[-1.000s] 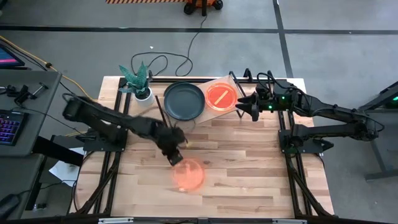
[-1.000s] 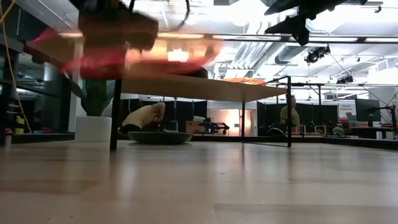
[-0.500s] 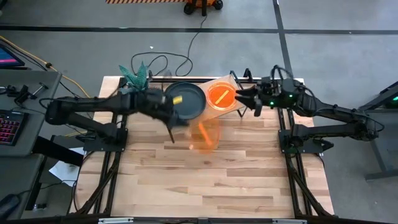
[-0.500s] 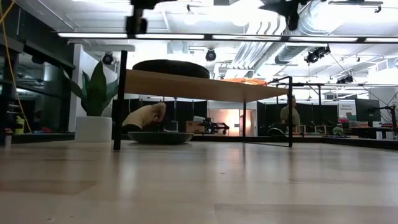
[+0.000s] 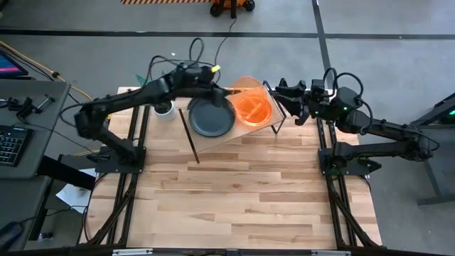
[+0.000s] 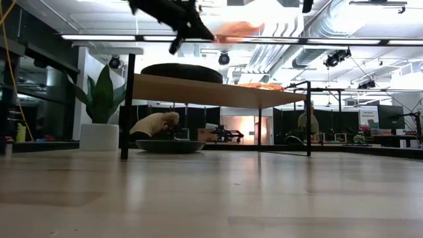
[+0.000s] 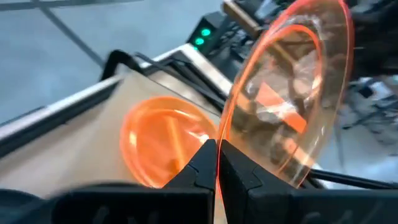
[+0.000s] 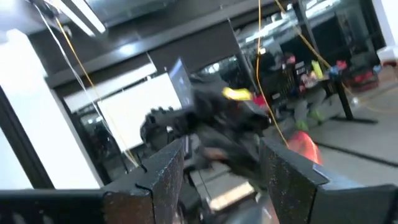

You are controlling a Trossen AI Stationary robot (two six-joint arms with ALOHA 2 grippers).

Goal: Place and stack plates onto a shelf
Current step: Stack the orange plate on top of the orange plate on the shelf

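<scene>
Plate (image 7: pixel 292 93), translucent orange, has swung up from the bare tabletop in a second and now hangs tilted, pinched by the left gripper (image 7: pixel 216 158), above the orange plate (image 5: pixel 253 109) lying on the shelf (image 5: pixel 266 126), beside the black plate (image 5: pixel 211 116). Stacking looks imminent. Right gripper (image 8: pixel 221 165), spread, waits beyond the shelf.

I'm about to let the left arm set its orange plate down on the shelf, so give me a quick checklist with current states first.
1. Left gripper fingers shut on the held orange plate: ok.
2. Held plate is over the orange plate on the shelf: ok.
3. Held plate level for stacking: not ok, tilted.
4. Right gripper clear of the drop spot: cannot tell, it is close beside the shelf.
5. Black plate sits on the shelf, apart from the orange ones: ok.
</scene>
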